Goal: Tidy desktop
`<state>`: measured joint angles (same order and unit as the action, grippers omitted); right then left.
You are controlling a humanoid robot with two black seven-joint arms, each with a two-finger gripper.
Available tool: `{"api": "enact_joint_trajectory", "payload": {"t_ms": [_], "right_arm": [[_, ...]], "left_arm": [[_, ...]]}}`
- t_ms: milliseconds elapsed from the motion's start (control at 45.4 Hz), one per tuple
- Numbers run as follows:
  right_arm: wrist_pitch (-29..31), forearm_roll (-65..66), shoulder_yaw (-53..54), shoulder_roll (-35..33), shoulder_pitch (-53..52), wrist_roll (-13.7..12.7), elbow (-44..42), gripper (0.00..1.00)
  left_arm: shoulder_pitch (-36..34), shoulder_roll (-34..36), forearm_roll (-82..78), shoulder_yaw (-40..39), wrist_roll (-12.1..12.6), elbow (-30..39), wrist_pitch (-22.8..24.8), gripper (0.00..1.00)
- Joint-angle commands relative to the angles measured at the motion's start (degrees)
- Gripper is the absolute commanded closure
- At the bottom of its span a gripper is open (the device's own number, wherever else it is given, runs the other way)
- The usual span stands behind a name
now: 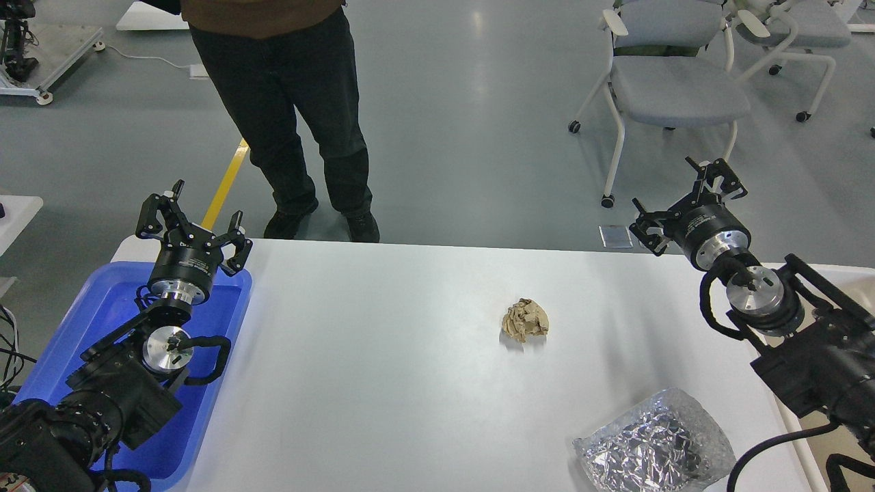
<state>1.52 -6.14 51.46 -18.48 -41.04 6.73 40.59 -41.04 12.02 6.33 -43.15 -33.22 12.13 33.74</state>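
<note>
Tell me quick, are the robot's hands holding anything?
Left tool: open, holding nothing, over the blue tray.
Right tool: open, holding nothing, beyond the far right corner of the desktop.

White desktop (pixel 383 355): crumpled brown paper (pixel 525 320), silver foil bag (pixel 653 451), blue tray (pixel 102 321).

The counter (pixel 383 355) is smooth, shiny white; the paper ball (pixel 525 320) is crumpled brown; the bag (pixel 653 447) is crinkly silver foil

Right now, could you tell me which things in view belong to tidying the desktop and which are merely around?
Job: desktop, crumpled brown paper, silver foil bag, blue tray.
Merely around: grey chairs, standing person.
</note>
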Motion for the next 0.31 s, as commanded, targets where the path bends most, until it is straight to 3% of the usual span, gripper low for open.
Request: {"api": "enact_joint_trajectory", "payload": {"t_ms": [0, 287], "right_arm": [[0.15, -0.02, 0.22, 1.52, 2.10, 0.04, -0.16, 0.00], [0.33, 0.07, 0.39, 2.05, 2.63, 0.21, 0.72, 0.00]], "left_arm": [[0.00, 0.02, 0.00, 0.00, 0.00, 0.09, 0.09, 0.00], [0.00, -0.07, 0.00, 0.00, 0.00, 0.00, 0.09, 0.00]]}}
